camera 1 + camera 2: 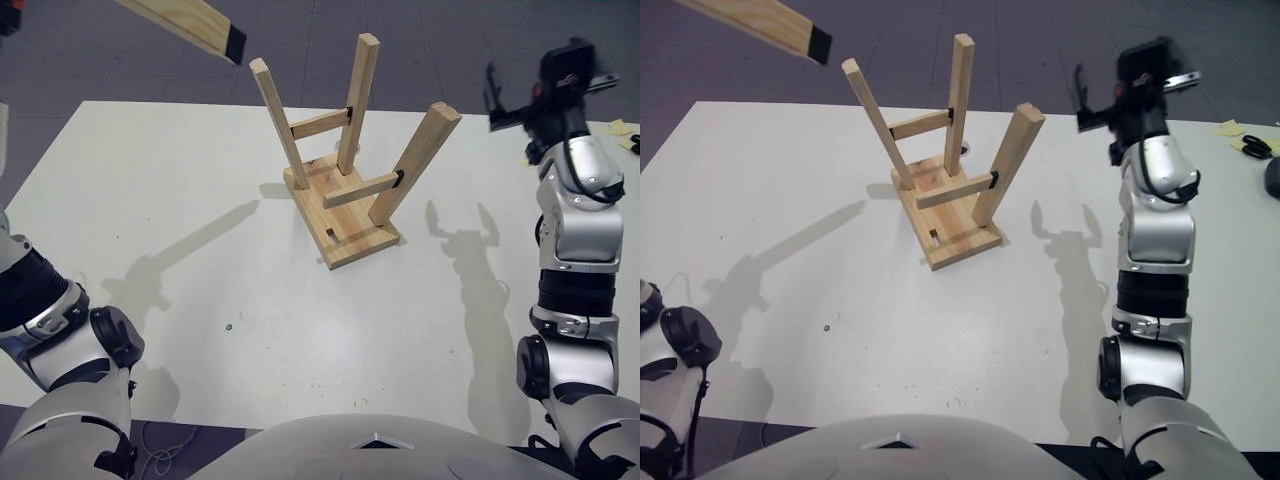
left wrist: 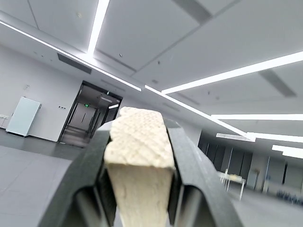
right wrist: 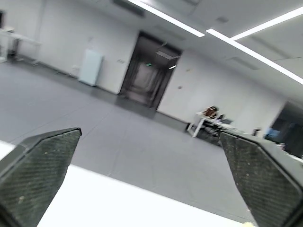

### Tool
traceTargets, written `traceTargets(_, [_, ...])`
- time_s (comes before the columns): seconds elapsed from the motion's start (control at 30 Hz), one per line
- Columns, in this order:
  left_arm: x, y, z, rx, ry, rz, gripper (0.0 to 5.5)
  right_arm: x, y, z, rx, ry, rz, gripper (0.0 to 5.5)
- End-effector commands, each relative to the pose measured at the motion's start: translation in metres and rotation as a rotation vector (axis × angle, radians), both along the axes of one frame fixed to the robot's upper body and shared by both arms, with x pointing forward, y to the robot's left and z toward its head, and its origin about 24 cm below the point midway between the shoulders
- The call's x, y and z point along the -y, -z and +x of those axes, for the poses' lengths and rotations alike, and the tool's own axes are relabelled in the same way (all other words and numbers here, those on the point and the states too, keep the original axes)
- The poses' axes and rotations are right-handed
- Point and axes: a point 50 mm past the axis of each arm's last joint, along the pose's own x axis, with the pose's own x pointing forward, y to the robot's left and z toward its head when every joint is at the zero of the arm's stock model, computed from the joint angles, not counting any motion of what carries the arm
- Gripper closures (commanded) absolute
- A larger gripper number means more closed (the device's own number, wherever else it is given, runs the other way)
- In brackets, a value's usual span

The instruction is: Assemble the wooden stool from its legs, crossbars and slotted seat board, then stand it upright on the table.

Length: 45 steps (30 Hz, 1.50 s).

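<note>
Left gripper [image 2: 139, 130] is shown clamped on a loose leg [image 2: 136, 165], whose pale sawn end is gripped between the two dark fingers [image 2: 85, 179]. In the head views this leg is seen raised above the table's far left part, tilted, with its black-capped end turned toward the stool. Right gripper [image 3: 150, 179] is held wide open, its two textured pads [image 3: 40, 175] set well apart with nothing between them, and is carried high over the far right part of the table [image 1: 150, 200]. The partly built stool [image 1: 345, 180] is placed upside down on the far half of the table, near its middle. Its seat board [image 1: 360, 240] is laid flat on the white surface. Three legs are seated in it, all leaning: a left one [image 1: 278, 120], a far one [image 1: 358, 100] and a right one [image 1: 415, 160]. One crossbar [image 1: 320, 123] is fitted between the left and far legs. A second crossbar [image 1: 360, 190] is joined to the right leg, its other end left free. An open slot [image 1: 330, 235] is visible in the board's near corner.
</note>
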Motion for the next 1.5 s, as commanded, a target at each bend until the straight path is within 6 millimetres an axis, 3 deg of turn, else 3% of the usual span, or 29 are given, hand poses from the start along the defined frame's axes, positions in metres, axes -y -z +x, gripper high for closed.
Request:
traceTargets(0.03, [-0.004,-0.008,-0.011,0.027,-0.024,0.097,4.45,-0.023,0.016,-0.020,-0.125,-0.191,-0.027,0.10])
traceTargets(0.23, [-0.010,-0.019,-0.027,0.065,-0.030,0.207,4.45,-0.041,0.017,-0.036,-0.197,-0.355,-0.024,0.10])
traceTargets(0.4, [-0.004,-0.011,-0.017,0.019,-0.017,0.241,4.45,-0.064,0.015,-0.061,-0.275,-0.639,-0.004,0.10])
traceTargets(0.53, [0.002,-0.003,-0.013,-0.010,-0.027,0.286,4.45,-0.051,0.014,-0.055,-0.271,-0.581,-0.027,0.10])
traceTargets(0.63, [-0.007,0.001,-0.010,-0.033,-0.076,0.284,4.45,-0.035,0.008,-0.046,-0.260,-0.534,0.000,0.10])
traceTargets(0.8, [-0.024,0.012,0.001,-0.090,-0.166,0.264,4.45,-0.044,-0.002,-0.072,-0.373,-0.874,0.201,0.10])
traceTargets(0.9, [-0.027,0.031,0.008,-0.177,-0.225,0.374,4.45,-0.049,-0.007,-0.077,-0.378,-0.936,0.275,0.10])
traceTargets(1.13, [0.001,0.081,0.022,-0.387,-0.150,0.398,4.45,-0.072,0.001,-0.082,-0.400,-0.965,0.353,0.10])
traceTargets(1.5, [0.034,0.107,0.034,-0.480,0.023,0.218,4.45,-0.081,0.008,-0.085,-0.430,-0.962,0.401,0.10])
